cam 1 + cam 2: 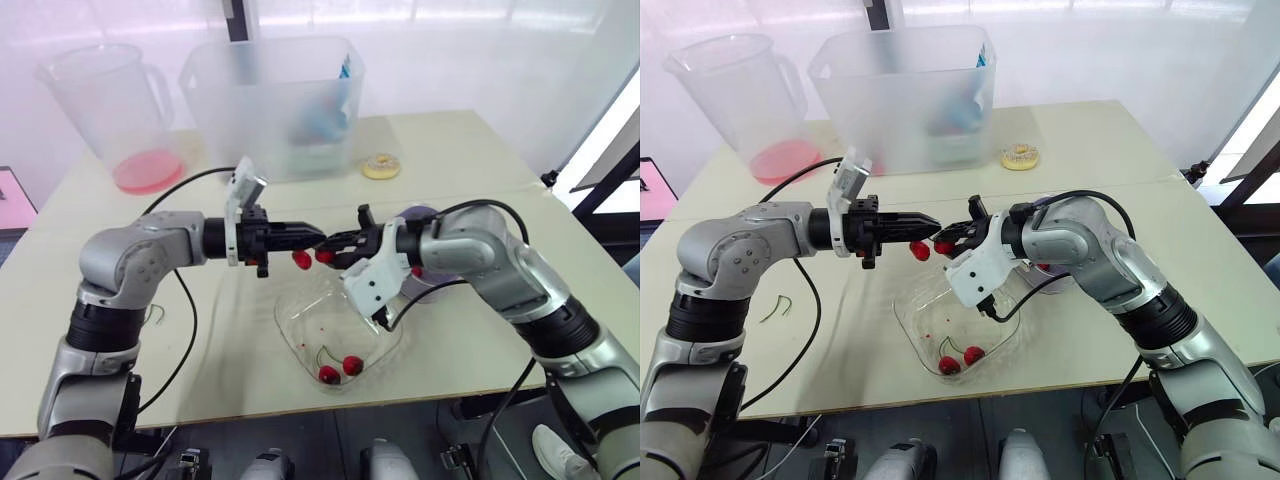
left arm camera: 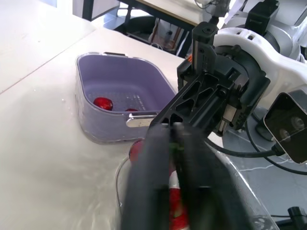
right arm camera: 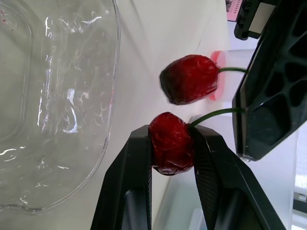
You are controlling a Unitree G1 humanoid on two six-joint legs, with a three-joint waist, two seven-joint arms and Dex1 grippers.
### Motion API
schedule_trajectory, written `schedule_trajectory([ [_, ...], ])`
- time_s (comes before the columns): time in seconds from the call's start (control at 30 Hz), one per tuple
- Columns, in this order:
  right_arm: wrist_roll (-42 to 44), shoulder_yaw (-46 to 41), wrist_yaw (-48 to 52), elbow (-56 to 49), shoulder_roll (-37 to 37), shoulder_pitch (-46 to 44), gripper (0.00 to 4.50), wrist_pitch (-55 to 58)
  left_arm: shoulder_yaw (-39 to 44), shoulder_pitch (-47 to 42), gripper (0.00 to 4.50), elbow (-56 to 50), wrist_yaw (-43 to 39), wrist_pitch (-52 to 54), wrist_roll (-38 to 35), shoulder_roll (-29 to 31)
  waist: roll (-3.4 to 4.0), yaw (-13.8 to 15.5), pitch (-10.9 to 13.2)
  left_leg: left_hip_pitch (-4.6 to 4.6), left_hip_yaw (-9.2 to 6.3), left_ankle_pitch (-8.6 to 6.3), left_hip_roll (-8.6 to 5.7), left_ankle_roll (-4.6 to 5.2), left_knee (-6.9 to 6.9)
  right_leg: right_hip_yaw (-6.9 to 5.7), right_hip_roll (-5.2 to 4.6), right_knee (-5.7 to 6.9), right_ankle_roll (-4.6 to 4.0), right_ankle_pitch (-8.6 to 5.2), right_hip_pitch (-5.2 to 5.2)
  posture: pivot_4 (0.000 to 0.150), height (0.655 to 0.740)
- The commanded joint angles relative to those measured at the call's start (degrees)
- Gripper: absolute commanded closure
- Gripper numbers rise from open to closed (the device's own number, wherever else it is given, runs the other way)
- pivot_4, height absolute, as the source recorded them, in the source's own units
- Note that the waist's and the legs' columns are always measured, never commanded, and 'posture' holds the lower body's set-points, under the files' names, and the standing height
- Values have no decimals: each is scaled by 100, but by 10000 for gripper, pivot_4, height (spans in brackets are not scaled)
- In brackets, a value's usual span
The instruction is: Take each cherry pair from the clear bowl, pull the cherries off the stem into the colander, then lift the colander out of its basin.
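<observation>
Right wrist view, two cherries [image 3: 189, 79], right hand [image 3: 171, 143] pinching one

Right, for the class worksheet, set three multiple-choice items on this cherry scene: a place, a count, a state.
1. Where is the cherry pair being pulled apart? A. In the air between the left gripper and right gripper. B. Inside the pitcher. C. Inside the colander.
2. How many cherries lie in the clear bowl? A. None. B. Two. C. Five.
3. How is the right gripper? A. Open, empty. B. Shut on one cherry. C. Shut on the bowl's rim.
Key: 1A, the pair hangs off the table, its stem in the left gripper; 2B, two red ones lie at its near end; 3B, its fingers clamp the cherry.
</observation>
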Motion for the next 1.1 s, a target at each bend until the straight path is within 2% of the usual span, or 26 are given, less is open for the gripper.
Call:
schedule_trajectory([
  [0.03,47,-185,35,-199,37,-59,33897,24,87,-124,44593,-111,-46,3,-74,-1,0,-1,0,0,0,0,0,0,0,0,0,0,0,0,0,1500,7400],
  [0.13,157,-176,152,-210,33,-68,33897,82,99,-133,44593,-79,-24,-8,-55,0,0,-2,0,0,0,0,0,0,0,0,0,0,0,0,0,1500,7400],
  [0.23,420,-236,361,-290,24,-54,24260,338,103,-149,45000,-40,-24,-28,-33,5,0,0,0,0,0,0,0,0,0,0,0,0,0,0,0,1500,7400],
  [0.4,834,-527,676,-558,-221,78,224,764,249,-111,45000,18,78,-140,21,31,0,6,0,0,-2,0,0,0,0,0,0,0,0,0,1,1500,7400],
  [0.53,2190,-1226,994,-1080,-364,590,224,2523,337,-36,45000,61,-5,-205,24,131,0,37,0,0,-4,0,-1,0,0,-1,0,-3,0,0,5,1500,7400],
  [0.63,3360,-2055,519,-1196,-15,786,224,4389,306,-20,45000,30,-205,-215,-15,242,0,51,0,1,-6,0,1,0,2,-1,0,-2,0,0,7,1500,7400],
  [0.73,4127,-2625,-124,-1267,396,831,224,5788,307,-62,45000,4,-374,-192,-109,252,0,65,0,3,-5,0,4,0,3,-1,2,-1,-1,0,8,1500,7400],
  [0.8,5171,-2713,249,-1106,291,635,224,7225,293,-62,45000,-54,-445,-141,-182,229,0,92,0,3,-5,0,4,0,3,-1,0,-1,-1,0,8,1500,7400],
  [0.97,5964,-2685,-81,-1246,581,495,224,8030,292,87,45000,-287,-384,-56,-377,69,0,127,0,3,-6,0,3,0,2,0,-2,-3,-1,1,9,1500,7400],
  [1.1,5880,-2350,-421,-1078,869,332,224,7867,323,135,45000,-363,-334,27,-474,32,0,123,0,3,-5,0,3,0,4,0,-3,-2,-1,1,9,1500,7400],
])
